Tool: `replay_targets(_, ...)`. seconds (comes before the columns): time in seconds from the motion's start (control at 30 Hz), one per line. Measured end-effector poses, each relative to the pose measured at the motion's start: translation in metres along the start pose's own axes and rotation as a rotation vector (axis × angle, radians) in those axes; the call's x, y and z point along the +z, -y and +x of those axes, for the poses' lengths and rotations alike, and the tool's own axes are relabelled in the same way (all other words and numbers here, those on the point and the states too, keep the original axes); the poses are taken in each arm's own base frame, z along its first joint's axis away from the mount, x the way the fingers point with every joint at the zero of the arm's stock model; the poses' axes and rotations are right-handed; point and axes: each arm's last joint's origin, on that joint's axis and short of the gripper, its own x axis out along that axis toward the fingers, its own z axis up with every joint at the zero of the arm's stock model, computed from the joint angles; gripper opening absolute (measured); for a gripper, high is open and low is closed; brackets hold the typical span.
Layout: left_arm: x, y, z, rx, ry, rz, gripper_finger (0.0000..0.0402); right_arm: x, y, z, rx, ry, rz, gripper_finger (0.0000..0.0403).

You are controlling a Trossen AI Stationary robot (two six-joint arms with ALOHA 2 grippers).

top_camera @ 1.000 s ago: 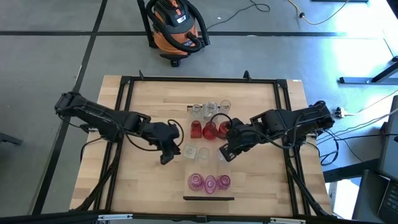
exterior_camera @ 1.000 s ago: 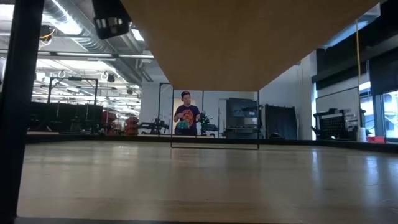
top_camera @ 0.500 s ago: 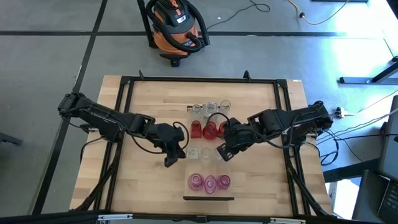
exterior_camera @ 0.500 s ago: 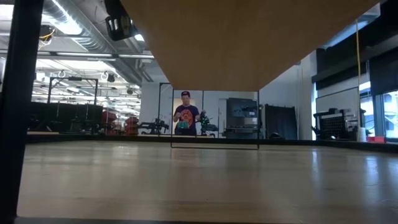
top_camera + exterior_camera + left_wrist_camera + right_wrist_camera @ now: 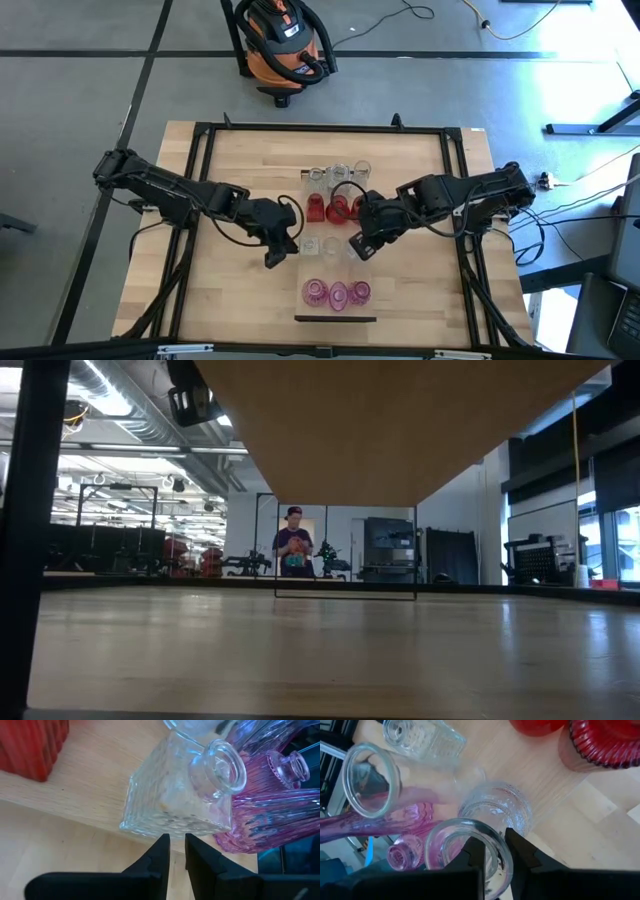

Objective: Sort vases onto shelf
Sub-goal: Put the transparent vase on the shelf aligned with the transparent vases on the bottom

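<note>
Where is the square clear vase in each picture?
High view: square clear vase, mid-table, just right of the left gripper.
Low view: not in it.
Left wrist view: centre, beyond the fingertips.
Right wrist view: upper edge.
Shared landmark: pink vases beside it.

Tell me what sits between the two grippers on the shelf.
In the high view, clear vases stand between the left gripper and the right gripper, on the shelf.

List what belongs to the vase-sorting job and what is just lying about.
Job:
clear vases
red vases
pink vases
square clear vase
shelf
left gripper
right gripper

Lying about:
orange vacuum
floor cables
person in the room beyond
</note>
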Motion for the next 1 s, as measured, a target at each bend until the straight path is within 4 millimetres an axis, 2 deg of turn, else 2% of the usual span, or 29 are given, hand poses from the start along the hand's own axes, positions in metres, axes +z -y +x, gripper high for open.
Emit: replay_targets(1.0, 0.0011, -0.0022, -0.0004, 0.003, -0.005, 0.021, 0.0054, 0.0011, -0.0031, -0.0001, 0.034, 0.006, -0.005, 0.0037)
